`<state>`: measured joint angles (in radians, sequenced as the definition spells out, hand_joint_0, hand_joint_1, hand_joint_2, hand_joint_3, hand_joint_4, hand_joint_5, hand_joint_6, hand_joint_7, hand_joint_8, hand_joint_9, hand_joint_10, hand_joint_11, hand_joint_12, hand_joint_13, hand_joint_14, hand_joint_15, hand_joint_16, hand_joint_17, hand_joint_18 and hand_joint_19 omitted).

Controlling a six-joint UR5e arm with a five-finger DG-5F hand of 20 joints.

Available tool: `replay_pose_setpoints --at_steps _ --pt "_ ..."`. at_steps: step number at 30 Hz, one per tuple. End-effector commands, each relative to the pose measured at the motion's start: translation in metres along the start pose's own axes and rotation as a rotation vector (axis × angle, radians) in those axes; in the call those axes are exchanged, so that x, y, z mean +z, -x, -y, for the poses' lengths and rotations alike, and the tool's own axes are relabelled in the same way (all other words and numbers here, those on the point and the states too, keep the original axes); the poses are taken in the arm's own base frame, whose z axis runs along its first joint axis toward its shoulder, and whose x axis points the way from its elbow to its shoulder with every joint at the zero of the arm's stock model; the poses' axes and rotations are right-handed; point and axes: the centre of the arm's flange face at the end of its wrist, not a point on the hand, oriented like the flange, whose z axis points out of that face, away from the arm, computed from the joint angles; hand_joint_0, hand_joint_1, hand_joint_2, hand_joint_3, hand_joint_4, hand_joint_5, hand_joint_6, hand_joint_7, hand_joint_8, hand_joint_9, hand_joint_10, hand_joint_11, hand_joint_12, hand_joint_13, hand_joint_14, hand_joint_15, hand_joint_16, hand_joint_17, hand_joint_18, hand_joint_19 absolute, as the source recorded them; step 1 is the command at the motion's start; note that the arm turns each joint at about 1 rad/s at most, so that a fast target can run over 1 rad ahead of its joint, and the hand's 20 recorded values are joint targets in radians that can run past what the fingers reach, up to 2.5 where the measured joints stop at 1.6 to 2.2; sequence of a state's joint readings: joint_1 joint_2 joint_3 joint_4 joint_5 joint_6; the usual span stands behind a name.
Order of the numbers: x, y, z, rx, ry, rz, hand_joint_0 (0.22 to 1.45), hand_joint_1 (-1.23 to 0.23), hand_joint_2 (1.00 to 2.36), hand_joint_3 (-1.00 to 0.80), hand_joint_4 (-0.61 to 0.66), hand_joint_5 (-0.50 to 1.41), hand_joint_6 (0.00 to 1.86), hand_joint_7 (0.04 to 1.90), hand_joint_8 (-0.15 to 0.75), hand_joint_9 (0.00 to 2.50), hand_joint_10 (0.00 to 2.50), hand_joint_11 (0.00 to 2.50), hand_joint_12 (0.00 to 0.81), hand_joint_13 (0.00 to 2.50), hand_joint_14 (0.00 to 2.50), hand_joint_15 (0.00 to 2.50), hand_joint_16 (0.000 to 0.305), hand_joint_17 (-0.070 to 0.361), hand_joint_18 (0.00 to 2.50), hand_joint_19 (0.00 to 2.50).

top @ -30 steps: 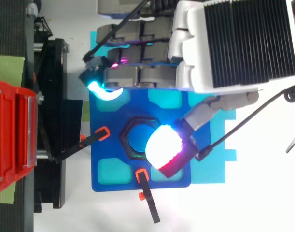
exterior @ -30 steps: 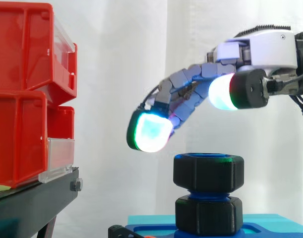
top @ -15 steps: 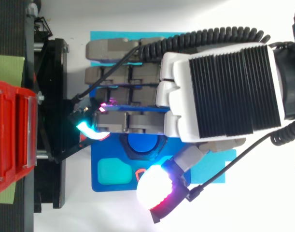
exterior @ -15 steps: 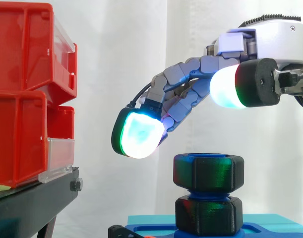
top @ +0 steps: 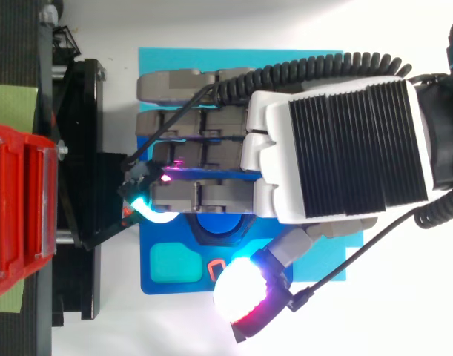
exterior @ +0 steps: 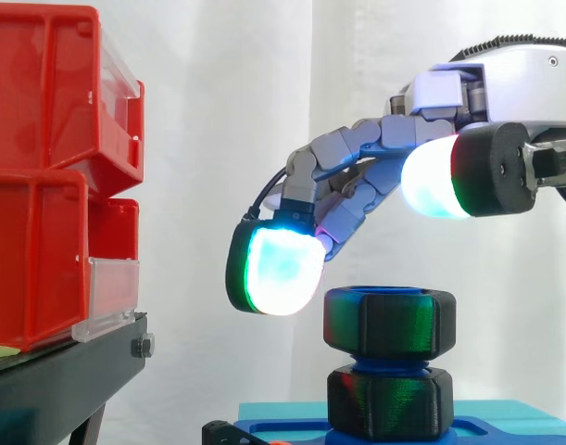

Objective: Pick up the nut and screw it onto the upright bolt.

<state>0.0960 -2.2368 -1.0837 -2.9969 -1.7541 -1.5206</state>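
Nut [exterior: 389,322] below the hand [exterior: 509,85]: black plastic, matt, with a faint sheen. Bolt [top: 217,224] through it: smooth blue plastic. Hand shell is glossy white plastic; fingers [exterior: 352,146] matt grey; pads [exterior: 281,269] smooth and translucent. Bins [exterior: 42,185] beyond the fingertips: glossy red plastic with clear fronts. Curtain [exterior: 227,111] behind: white cloth.

Free gap between bins [exterior: 51,185] and nut [exterior: 389,323]

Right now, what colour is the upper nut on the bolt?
The upper nut is black; the side view shows it best.
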Motion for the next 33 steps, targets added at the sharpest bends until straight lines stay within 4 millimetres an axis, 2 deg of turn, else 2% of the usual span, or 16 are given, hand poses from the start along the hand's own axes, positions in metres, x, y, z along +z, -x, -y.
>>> replay_pose_setpoints --at_steps 1,12,24,29,31,33 --pt "-0.002 -0.001 0.002 0.000 -0.002 -0.005 0.53 -0.15 1.00 -0.50 0.26 -0.08 0.50 1.11 0.250 0.63 0.00 0.00 0.258 0.53 0.00 0.00 0.022 0.049 0.13 0.00" --pt "-0.004 -0.002 0.005 0.002 -0.004 -0.020 0.54 -0.17 1.00 -0.50 0.20 -0.06 0.50 1.26 0.257 0.69 0.00 0.00 0.244 0.58 0.00 0.00 0.019 0.043 0.17 0.00" --pt "-0.011 -0.002 0.020 -0.016 -0.009 -0.026 0.54 -0.19 1.00 -0.50 0.17 -0.03 0.50 1.47 0.269 0.75 0.00 0.00 0.234 0.61 0.00 0.00 0.017 0.038 0.21 0.00" --pt "-0.016 -0.002 0.030 -0.023 -0.013 -0.026 0.55 -0.21 1.00 -0.50 0.19 -0.04 0.63 1.27 0.276 0.84 0.00 0.00 0.219 0.67 0.00 0.00 0.015 0.034 0.27 0.00" --pt "-0.017 -0.002 0.033 -0.022 -0.012 -0.027 0.55 -0.21 1.00 -0.50 0.16 -0.04 0.69 1.17 0.276 0.88 0.00 0.00 0.207 0.70 0.00 0.00 0.013 0.030 0.32 0.00" --pt "-0.021 -0.004 0.040 -0.021 -0.004 -0.029 0.55 -0.22 1.00 -0.50 0.16 -0.04 0.70 1.16 0.277 0.90 0.00 0.00 0.203 0.74 0.00 0.00 0.013 0.028 0.35 0.00"
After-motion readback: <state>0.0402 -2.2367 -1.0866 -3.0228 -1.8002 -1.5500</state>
